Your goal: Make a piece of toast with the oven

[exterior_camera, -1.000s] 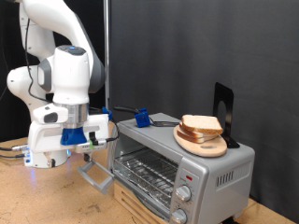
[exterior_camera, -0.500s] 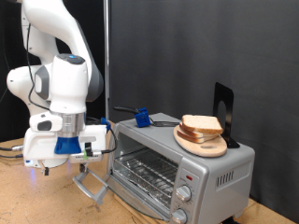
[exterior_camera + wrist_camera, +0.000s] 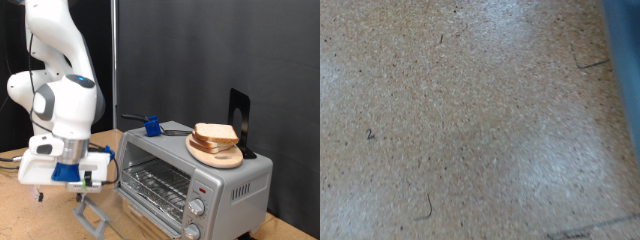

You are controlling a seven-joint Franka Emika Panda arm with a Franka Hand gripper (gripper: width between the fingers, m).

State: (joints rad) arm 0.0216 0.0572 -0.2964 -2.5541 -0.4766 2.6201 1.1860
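Observation:
The silver oven (image 3: 225, 185) stands at the exterior view's right, its wire rack (image 3: 155, 185) showing through the open front. Its door is swung down, with the bar handle (image 3: 90, 212) low above the table. My gripper (image 3: 80, 188) hangs just above that handle at the lower left; its fingertips show below the hand. No single piece of toast shows apart from a pile of bread slices (image 3: 215, 134) on a wooden plate (image 3: 222, 158) on the oven's top. The wrist view holds only the speckled tabletop (image 3: 460, 120) and a blurred grey-blue edge (image 3: 625, 60).
A blue clip (image 3: 152, 126) and a black-handled utensil lie on the oven's top at the back. A black stand (image 3: 238, 115) rises behind the plate. Two round knobs (image 3: 196, 210) sit at the oven's front right. A dark curtain fills the background.
The hand has moved down and towards the exterior view's left. The door handle has gone down with it, and the oven door has swung further open.

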